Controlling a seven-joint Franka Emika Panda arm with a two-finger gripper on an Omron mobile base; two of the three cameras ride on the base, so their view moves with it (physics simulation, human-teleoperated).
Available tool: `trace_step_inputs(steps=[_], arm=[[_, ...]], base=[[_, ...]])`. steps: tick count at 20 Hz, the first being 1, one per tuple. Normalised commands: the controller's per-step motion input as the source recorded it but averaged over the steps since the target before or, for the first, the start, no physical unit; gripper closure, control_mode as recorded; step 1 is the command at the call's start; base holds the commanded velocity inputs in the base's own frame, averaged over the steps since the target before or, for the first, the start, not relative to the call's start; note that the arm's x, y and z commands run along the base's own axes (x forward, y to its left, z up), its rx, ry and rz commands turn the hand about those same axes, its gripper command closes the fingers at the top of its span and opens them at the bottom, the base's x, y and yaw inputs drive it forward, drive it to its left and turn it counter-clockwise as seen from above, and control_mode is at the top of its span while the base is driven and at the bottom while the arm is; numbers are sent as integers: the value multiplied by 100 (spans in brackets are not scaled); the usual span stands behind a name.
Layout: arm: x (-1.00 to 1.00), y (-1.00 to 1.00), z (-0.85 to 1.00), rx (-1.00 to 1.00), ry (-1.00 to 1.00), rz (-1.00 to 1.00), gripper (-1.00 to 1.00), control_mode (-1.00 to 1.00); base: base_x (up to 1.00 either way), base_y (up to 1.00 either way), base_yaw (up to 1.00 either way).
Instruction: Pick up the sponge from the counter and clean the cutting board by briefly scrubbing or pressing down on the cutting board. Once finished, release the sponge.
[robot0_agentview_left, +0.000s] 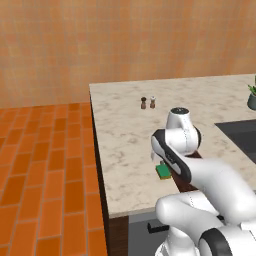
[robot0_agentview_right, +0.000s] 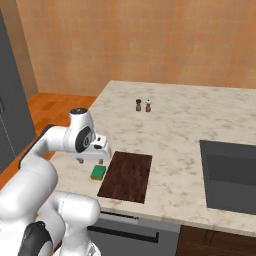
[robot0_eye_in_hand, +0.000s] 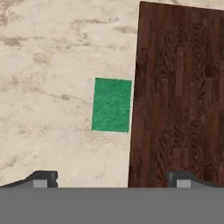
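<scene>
In the left base view the tiled floor (robot0_agentview_left: 45, 165) is lying at the left, and the marbled tabletop (robot0_agentview_left: 130, 135) is spreading rightward from it; two small shakers (robot0_agentview_left: 148, 103) are standing side by side near the middle of the stone, and the white arm is covering most of the near edge, so the sponge (robot0_agentview_left: 163, 171) is peeking out as a small green-and-yellow block just left of the arm, with only a sliver of the cutting board (robot0_agentview_left: 182, 182) showing beside it. At the far right a potted plant (robot0_agentview_left: 252, 97) and a corner of the dark sink (robot0_agentview_left: 242, 135) are showing. The right base view is giving the whole board (robot0_agentview_right: 127, 176), lying flat near the front edge, with the sponge (robot0_agentview_right: 98, 172) sitting on the stone just beside its left long edge, and the pincer (robot0_agentview_right: 91, 161) hanging above the sponge, apart from it; part of the sink (robot0_agentview_right: 232, 175) is lying well to the right. The hand view is looking straight down: the sponge (robot0_eye_in_hand: 111, 105) is lying just left of the board (robot0_eye_in_hand: 179, 96), a thin strip of stone between them, and the two finger tips (robot0_eye_in_hand: 41, 178) are standing wide apart, holding nothing.
</scene>
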Motion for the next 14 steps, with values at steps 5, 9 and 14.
trace_step_inputs(steps=[5,9,14], arm=[[0,0,-50,6,0,0,-100,-100],[0,0,-46,4,0,0,-100,-100],[13,0,-25,0,0,0,-100,-100]], base=[[0,0,0],[0,0,0],[0,0,0]])
